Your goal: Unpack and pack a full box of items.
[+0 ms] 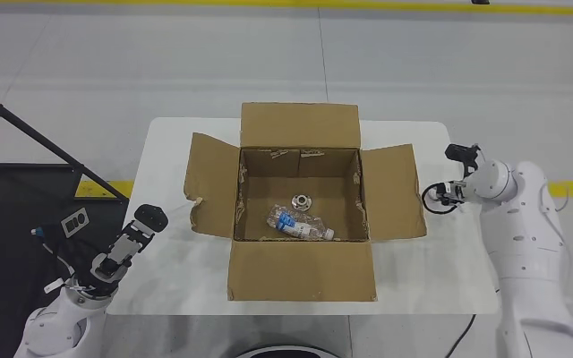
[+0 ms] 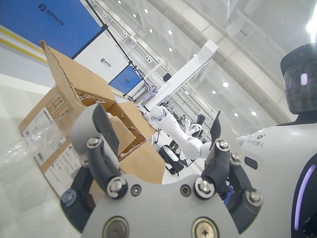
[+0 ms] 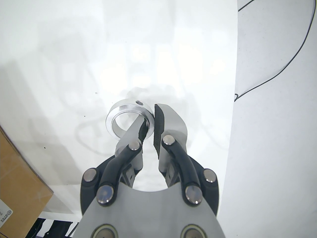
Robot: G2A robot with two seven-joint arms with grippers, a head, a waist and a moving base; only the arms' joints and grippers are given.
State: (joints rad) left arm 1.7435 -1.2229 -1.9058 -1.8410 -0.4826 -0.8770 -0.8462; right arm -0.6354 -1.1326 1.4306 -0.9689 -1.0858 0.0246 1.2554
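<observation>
Two arms flank the box (image 1: 300, 268): right arm (image 1: 501, 188), mid-right, points down, right fingers (image 3: 158, 122) clenched on a ring (image 3: 123, 104); left arm (image 1: 112, 259), lower left, tilts upward, left fingers (image 2: 105, 127) released.

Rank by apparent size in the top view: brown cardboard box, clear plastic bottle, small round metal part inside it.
1. brown cardboard box, largest by far
2. clear plastic bottle
3. small round metal part, smallest
Bottle and part share the box floor, so nearness plays no role.

Counts: one cardboard box (image 1: 300, 268), its four flaps spread. Two items inside: one plastic bottle (image 1: 303, 224), one small round metal part (image 1: 301, 202). One metal ring (image 3: 123, 106) outside, to the right. Two hands: left hand (image 2: 158, 111), right hand (image 3: 149, 117). One desk (image 1: 170, 179).
</observation>
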